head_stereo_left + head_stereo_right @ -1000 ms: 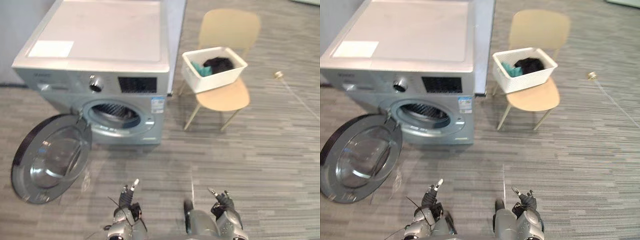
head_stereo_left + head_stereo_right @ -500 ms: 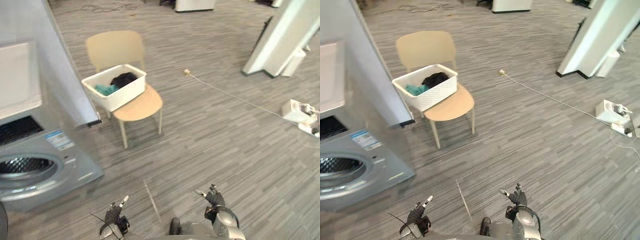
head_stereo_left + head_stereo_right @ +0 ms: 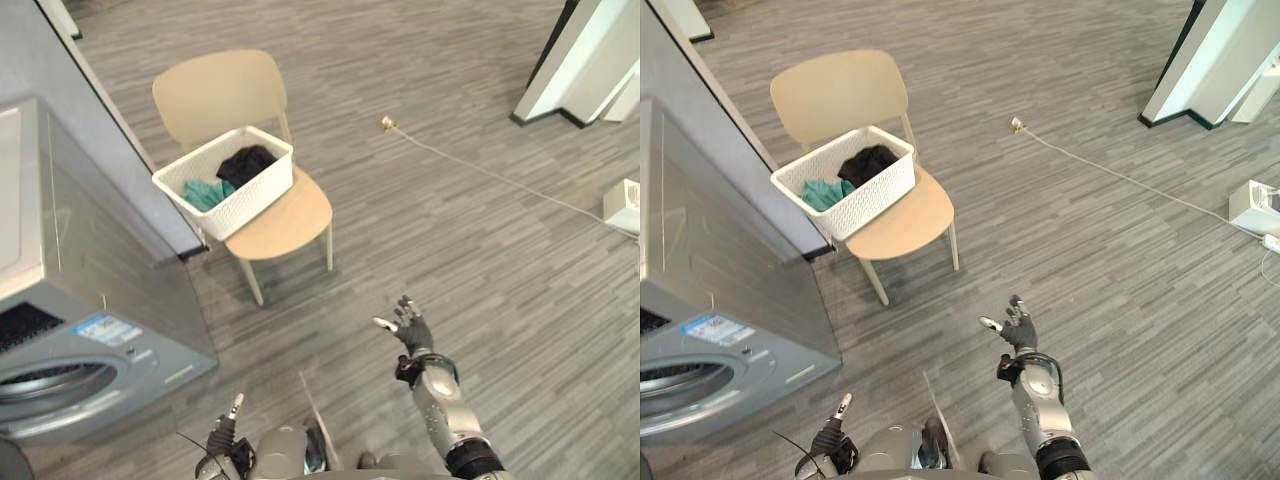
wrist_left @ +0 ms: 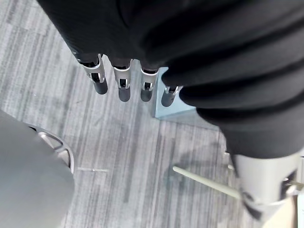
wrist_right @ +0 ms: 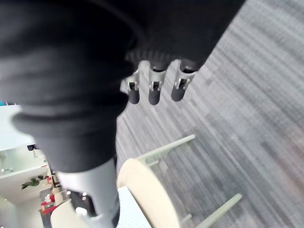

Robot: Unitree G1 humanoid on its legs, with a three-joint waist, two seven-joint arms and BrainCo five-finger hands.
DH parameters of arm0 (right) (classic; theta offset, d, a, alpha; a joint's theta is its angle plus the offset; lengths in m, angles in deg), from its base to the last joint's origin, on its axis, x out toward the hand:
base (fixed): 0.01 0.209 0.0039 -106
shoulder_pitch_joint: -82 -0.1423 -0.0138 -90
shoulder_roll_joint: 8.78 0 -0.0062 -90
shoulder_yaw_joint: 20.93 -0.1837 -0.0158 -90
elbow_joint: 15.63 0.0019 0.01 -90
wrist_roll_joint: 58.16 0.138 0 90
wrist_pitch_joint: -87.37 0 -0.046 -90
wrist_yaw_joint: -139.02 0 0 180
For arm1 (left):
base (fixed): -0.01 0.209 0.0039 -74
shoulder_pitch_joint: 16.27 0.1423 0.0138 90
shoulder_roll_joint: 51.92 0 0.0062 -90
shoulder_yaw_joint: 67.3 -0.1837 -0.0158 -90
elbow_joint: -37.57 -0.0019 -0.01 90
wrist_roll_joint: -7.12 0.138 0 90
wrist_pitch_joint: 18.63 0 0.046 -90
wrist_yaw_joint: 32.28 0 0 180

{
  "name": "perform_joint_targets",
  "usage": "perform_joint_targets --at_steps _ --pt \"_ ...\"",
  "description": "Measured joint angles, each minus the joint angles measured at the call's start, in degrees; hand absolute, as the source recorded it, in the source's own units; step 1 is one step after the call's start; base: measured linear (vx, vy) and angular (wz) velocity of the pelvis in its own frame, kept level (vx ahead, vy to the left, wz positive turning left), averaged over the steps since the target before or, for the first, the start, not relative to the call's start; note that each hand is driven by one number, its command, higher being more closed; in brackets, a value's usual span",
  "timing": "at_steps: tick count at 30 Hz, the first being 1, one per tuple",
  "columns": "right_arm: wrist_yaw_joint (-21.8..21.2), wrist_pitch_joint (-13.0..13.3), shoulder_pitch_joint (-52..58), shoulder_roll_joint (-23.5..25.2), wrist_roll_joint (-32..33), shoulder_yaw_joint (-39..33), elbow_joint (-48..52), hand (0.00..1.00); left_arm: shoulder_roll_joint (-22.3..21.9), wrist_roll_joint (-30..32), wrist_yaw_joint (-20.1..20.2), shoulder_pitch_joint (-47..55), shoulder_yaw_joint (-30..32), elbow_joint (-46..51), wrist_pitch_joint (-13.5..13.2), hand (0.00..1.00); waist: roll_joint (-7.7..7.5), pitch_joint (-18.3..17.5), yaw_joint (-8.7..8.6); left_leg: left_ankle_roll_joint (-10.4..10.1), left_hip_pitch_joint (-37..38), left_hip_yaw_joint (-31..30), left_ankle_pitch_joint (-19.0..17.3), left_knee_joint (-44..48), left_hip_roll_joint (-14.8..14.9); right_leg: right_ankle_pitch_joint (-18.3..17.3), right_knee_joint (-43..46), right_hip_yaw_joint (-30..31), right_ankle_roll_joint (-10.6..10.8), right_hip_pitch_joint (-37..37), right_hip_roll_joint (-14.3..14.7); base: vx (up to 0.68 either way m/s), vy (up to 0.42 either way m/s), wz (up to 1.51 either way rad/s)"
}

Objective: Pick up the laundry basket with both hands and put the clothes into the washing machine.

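Both hanging empty, fingers apart, right robot hand (image 3: 410, 326) and left robot hand (image 3: 224, 438) are needing to face the basket (image 3: 255, 195) squarely, gripping opposite rims

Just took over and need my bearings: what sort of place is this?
Probably a lab or office test area staged as a laundry corner: a washing machine on grey striped flooring, the laundry basket on a tan chair, a loose cable lying nearby.
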Motion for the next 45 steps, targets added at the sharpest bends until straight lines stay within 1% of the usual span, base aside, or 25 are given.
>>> perform_joint_targets --at_steps 2,4,5,8,10,12,14,16,17,19,22,23,24,26,29,30,31,34,35,37,39,40,41,43,45 --pt "-0.2 -0.1 1.8 0.7 -1.1 1.6 0.2 0.0 1.2 0.0 0.0 0.0 -0.6 -0.5 0.2 0.0 -1.1 -0.3 -0.33 0.3 3.7 -0.7 -2.8 1.2 -1.0 3.8 17.4 -0.6 6.8 -5.2 -2.8 0.33 0.019 0.34" --pt "-0.9 -0.5 5.2 0.1 -2.1 2.1 1.6 0.0 2.0 0.5 0.0 0.0 -2.1 -0.5 0.5 0.0 -1.83 -1.0 -0.53 0.6 6.5 -3.2 -2.9 0.7 -2.3 4.1 25.7 -2.8 5.1 -7.8 -5.9 0.34 -0.05 0.73" --pt "-1.3 -0.5 6.3 -0.5 -2.1 2.1 3.1 0.0 1.9 1.0 0.0 0.1 -2.4 -0.5 0.5 0.0 -1.6 -1.3 -1.22 0.6 7.9 -5.5 -2.9 -0.9 -2.3 2.6 26.3 -5.2 2.1 -9.3 -7.4 0.31 -0.073 0.86" --pt "-1.4 -0.1 6.5 -1.5 -2.0 1.9 7.4 0.0 1.8 1.2 -0.1 0.0 -2.5 -0.5 0.5 0.0 -1.08 -1.5 -2.14 0.2 8.5 -10.1 -2.8 -3.7 -2.1 -0.3 17.0 -6.8 -2.4 -13.9 -10.1 0.29 -0.113 0.67" --pt "-1.3 -0.2 6.6 -2.2 -2.0 1.1 8.7 0.0 1.2 1.2 -0.1 0.0 -2.7 -0.6 0.5 0.0 0.26 -1.5 -2.25 -0.7 8.9 -12.9 -3.2 -3.7 -0.9 -0.2 5.1 -3.9 -2.6 -15.0 -9.5 0.28 -0.199 0.6" --pt "-0.9 -0.1 6.6 -2.6 -2.0 -0.1 11.5 0.0 0.8 1.3 -0.2 -0.3 -2.8 -2.3 0.4 0.0 1.81 -1.0 -2.3 -2.8 10.9 -15.4 -4.3 -4.0 1.2 5.4 -13.5 3.9 -0.2 -15.1 -7.6 0.31 -0.249 0.58" --pt "-0.5 -0.1 6.7 -2.5 -2.0 -0.2 13.9 0.0 1.0 1.7 -0.3 0.2 -2.2 -2.9 0.4 0.0 1.01 -1.5 -2.83 -4.9 11.8 -17.4 -5.3 -4.1 1.8 10.9 -23.6 9.1 2.1 -14.2 -7.4 0.27 -0.273 0.73" --pt "0.3 0.0 7.5 -2.6 -2.0 -0.6 18.2 0.0 1.4 1.9 -0.6 0.5 -0.6 -3.4 0.4 0.0 0.55 -1.9 -3.53 -9.1 13.4 -22.7 -7.7 -4.5 3.4 16.2 -22.3 12.1 4.3 -13.5 -7.3 0.35 -0.499 1.23" --pt "0.3 0.0 8.1 -3.5 -1.9 -1.2 19.6 0.0 0.1 2.3 -0.7 0.4 0.0 -3.4 0.4 0.0 1.83 -2.6 -3.47 -9.6 13.6 -24.8 -8.0 -5.0 5.0 16.2 -18.2 11.1 4.2 -14.1 -5.8 0.37 -0.534 1.25" --pt "0.8 0.2 8.2 -4.6 -2.0 -2.0 23.2 0.0 -2.4 2.3 -1.4 0.8 1.6 -3.8 -0.1 0.0 4.29 -4.1 -2.64 -10.6 13.3 -28.8 -6.4 -4.7 8.1 9.9 -10.3 6.7 1.8 -15.6 -4.8 0.31 -0.42 1.07" --pt "1.5 1.2 8.1 -2.5 -2.4 -1.5 28.3 0.0 -4.1 2.3 -2.0 1.4 8.1 -2.3 -0.3 0.0 3.51 -4.2 -2.51 -8.2 6.8 -33.5 0.1 10.2 10.3 4.6 -6.7 -0.3 -2.2 -11.9 -4.2 0.31 -0.471 0.95" --pt "1.9 1.9 7.9 -2.4 -3.8 -1.3 30.5 0.0 -4.5 2.2 -2.8 2.4 9.2 -0.4 -0.4 0.0 3.83 -4.1 -1.56 -4.3 0.7 -33.7 5.4 20.5 12.2 3.8 -7.9 -2.8 -3.7 -9.2 -2.9 0.23 -0.345 0.53" --pt "2.5 2.4 7.4 -2.3 -4.7 -1.1 31.4 0.0 -4.6 1.8 -2.8 3.4 9.3 1.3 -0.8 0.0 3.4 -3.9 0.06 -2.9 -2.6 -33.2 12.1 27.2 14.4 3.4 -9.4 -5.1 -5.3 -6.1 -1.5 0.23 -0.319 0.49" --pt "3.0 2.4 5.7 -2.5 -6.4 -2.1 31.3 0.0 -3.6 1.9 -2.6 3.7 8.3 2.8 -0.8 0.0 2.0 -3.7 0.68 -2.9 -6.3 -30.4 14.4 30.7 15.4 2.7 -11.6 -8.7 -6.9 -1.9 -1.8 0.22 -0.249 0.81" --pt "5.3 2.0 0.6 -4.3 -12.5 -6.7 28.5 0.0 -2.3 2.8 -2.4 3.6 5.1 4.4 -0.8 0.0 0.73 -3.5 1.07 -0.9 -12.0 -21.4 12.4 29.4 11.9 2.1 -14.9 -14.2 -7.3 2.1 -5.2 0.21 -0.123 1.08" --pt "6.0 1.7 -1.1 -5.4 -14.5 -7.9 26.6 0.0 -1.4 3.1 -2.4 3.5 4.0 4.5 -0.8 0.0 0.01 -3.4 0.96 -4.1 -11.8 -18.7 10.0 23.6 9.6 2.3 -16.4 -16.8 -6.6 3.8 -7.4 0.19 -0.033 1.24" --pt "6.4 1.4 -1.9 -6.2 -15.4 -8.6 26.0 0.0 -1.2 3.8 -2.4 3.4 3.5 4.5 -0.8 0.0 0.0 -3.4 0.82 -4.9 -11.9 -17.4 9.2 19.7 8.4 2.4 -17.3 -18.4 -6.2 4.6 -8.3 0.16 0.014 1.43" --pt "7.1 -0.9 -9.3 -12.1 -17.4 -11.2 19.2 0.0 -1.5 4.6 -2.2 3.5 1.2 5.4 -0.7 0.0 1.25 -3.5 0.83 -8.5 -11.3 -12.5 12.3 -3.7 3.5 2.2 -20.8 -23.9 -4.0 7.2 -9.7 0.21 0.128 1.04" --pt "7.6 -2.2 -13.0 -13.8 -17.9 -11.9 15.6 0.0 -1.6 4.6 -1.7 3.5 0.1 5.4 -0.7 0.0 2.7 -3.4 2.08 -6.7 -9.7 -12.1 18.6 -9.4 2.7 1.3 -20.7 -23.5 -2.6 7.9 -9.1 0.17 0.137 0.22" --pt "8.0 -4.2 -17.3 -14.0 -18.5 -12.2 10.8 0.0 -0.7 5.1 -1.2 2.9 -1.0 5.6 -0.8 0.0 0.42 -2.9 3.13 -5.1 -8.3 -11.8 18.3 -10.8 0.3 1.9 -22.9 -20.1 -1.3 9.1 -9.7 0.25 0.11 0.28" --pt "7.7 -5.3 -20.0 -14.1 -19.9 -12.2 9.8 0.0 -0.5 5.1 -1.1 2.9 -1.0 6.4 -0.8 0.0 -0.46 -2.9 3.29 -3.1 -10.2 -12.2 15.6 -6.6 -1.1 2.6 -24.7 -19.2 0.0 10.2 -10.8 0.31 0.128 0.3" --pt "6.7 -5.6 -20.3 -14.1 -20.3 -12.3 9.2 0.0 -0.5 5.0 -1.1 3.0 -1.0 6.4 -0.8 0.0 -0.69 -2.9 3.37 -2.7 -9.5 -11.9 11.2 -4.0 -3.1 1.4 -19.7 -17.9 2.2 10.2 -13.5 0.27 0.152 0.15" --pt "6.2 -5.8 -20.2 -14.1 -20.5 -12.3 8.3 0.0 -0.5 5.1 -1.1 3.0 -1.1 6.4 -0.7 0.0 -0.71 -2.9 3.25 -2.3 -8.7 -11.9 10.2 -3.6 -3.7 1.0 -15.3 -16.5 2.7 9.1 -14.7 0.28 0.159 0.12" --pt "5.0 -7.5 -19.9 -13.7 -22.9 -12.2 6.2 0.0 0.2 5.2 -0.3 3.2 -2.1 6.5 -0.7 0.0 -1.22 -2.5 3.02 -1.3 -6.0 -11.8 8.6 -3.4 -4.8 2.9 2.2 -11.0 2.1 2.3 -17.7 0.31 0.142 0.06" --pt "4.4 -9.0 -19.9 -13.6 -25.4 -11.7 5.0 0.0 1.2 5.2 0.1 3.1 -2.7 7.0 -0.6 0.0 -2.23 -1.7 2.91 -0.5 -3.7 -12.5 7.8 -3.0 -5.1 3.0 17.2 -7.3 0.7 -4.6 -17.9 0.3 0.066 0.14"
